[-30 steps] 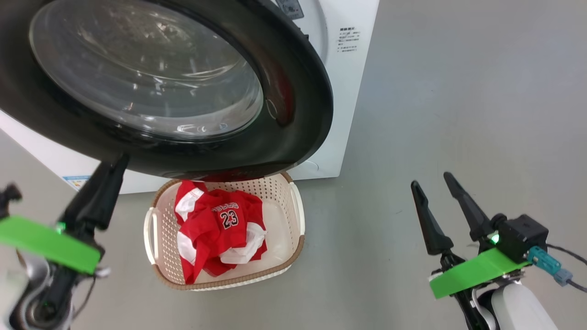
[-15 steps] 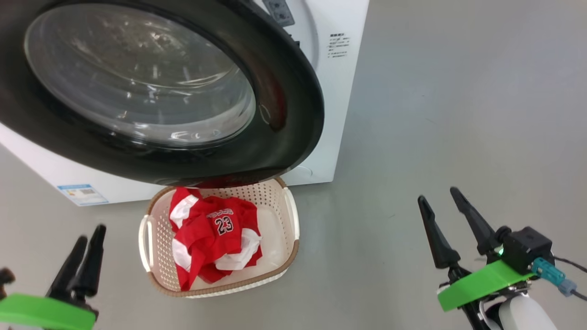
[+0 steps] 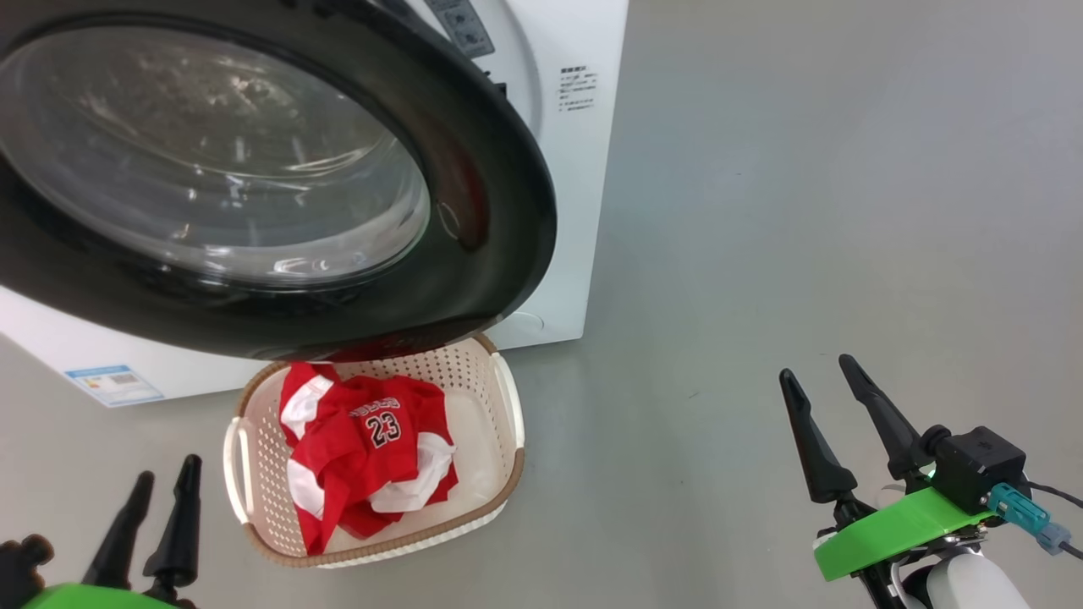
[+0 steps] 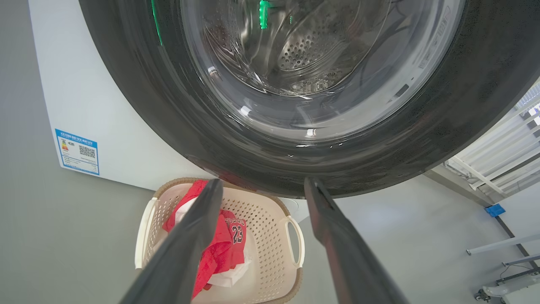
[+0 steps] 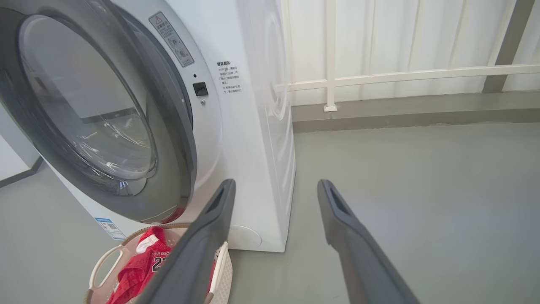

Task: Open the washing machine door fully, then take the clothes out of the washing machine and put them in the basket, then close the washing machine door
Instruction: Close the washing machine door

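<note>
The washing machine door overhangs the basket; bare floor rightward.

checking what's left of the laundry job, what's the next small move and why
Probably raise the left tool to the washing machine door and push its black rim shut. The clothes lie in the basket, the drum behind the glass looks empty, and the door stands ajar from the washing machine. Both it and the right tool are open, empty.

The left gripper is held low, fingers apart and empty. The right gripper is held higher, likewise spread, holding nothing.
</note>
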